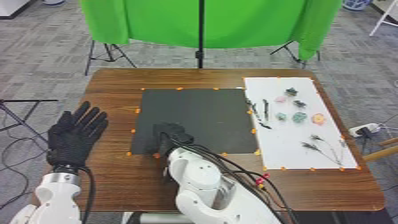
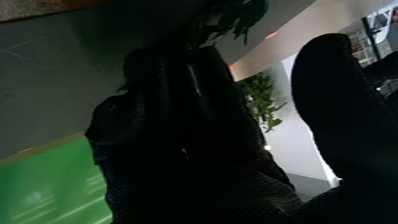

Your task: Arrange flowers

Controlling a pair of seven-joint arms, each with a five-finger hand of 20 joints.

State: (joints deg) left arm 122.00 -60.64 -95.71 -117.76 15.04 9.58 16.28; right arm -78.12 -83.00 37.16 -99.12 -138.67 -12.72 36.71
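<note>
- The right hand is over the near-left corner of the dark mat, in the middle of the surface; the flower pieces lie on a white sheet along the surface's right edge, so from this hand they are to its right, mostly toward the far edge.
- The nearest pieces there are the dark stems, just inside the sheet's left edge; their long axes run roughly from the near edge to the far edge, so a pinch would probably do best across them.
- The right hand is clearly nearer than the left hand, which is raised over the surface's left edge.
- In the right wrist view the right hand's fingers are bent, with the thumb wide of them. Dark leaves show by the fingertips and greenery beside the fingers; whether the hand carries either I cannot tell.
- Counted on the sheet: six small flower heads, two of them dark, one pink, two greenish, one peach.
- Two dark stems, and at least two feathery sprigs nearer the sheet's near-right corner, their thin stems slanting toward it.
</note>
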